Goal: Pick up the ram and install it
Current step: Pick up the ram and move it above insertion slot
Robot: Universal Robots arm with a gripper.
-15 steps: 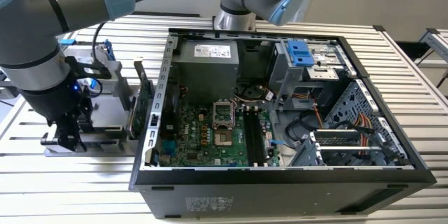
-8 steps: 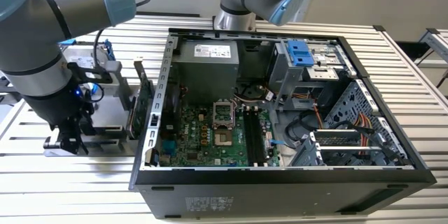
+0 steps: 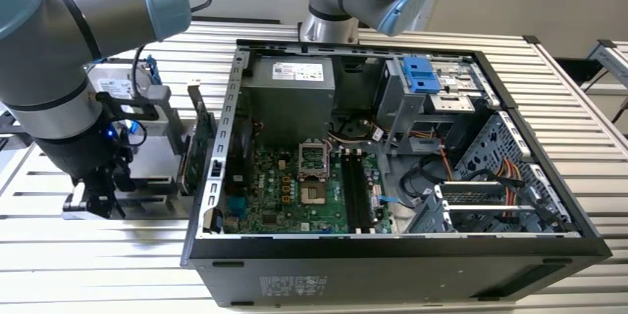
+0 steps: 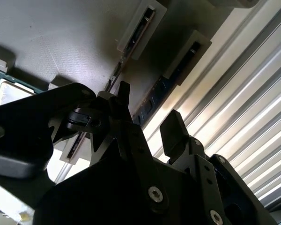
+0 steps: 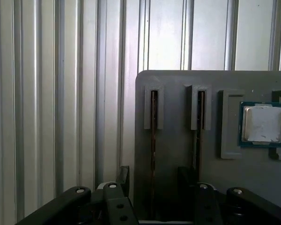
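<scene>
Straight under my claw (image 5: 154,176), spread and empty: the ram (image 5: 153,136) on edge in its holder (image 5: 175,140) slot, centred between the fingers (image 5: 124,174), long axis across the closing line. Second stick (image 5: 198,131) sits outside, toward the chip (image 5: 261,123).

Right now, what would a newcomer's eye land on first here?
The open computer case sits in the middle of the exterior view, its motherboard bare. At that view's left, the arm reaches down beside the case. In the first wrist view, the open claw straddles the ram, which stands on edge in a slot of a grey tray, with a second stick and a processor chip alongside.
</scene>
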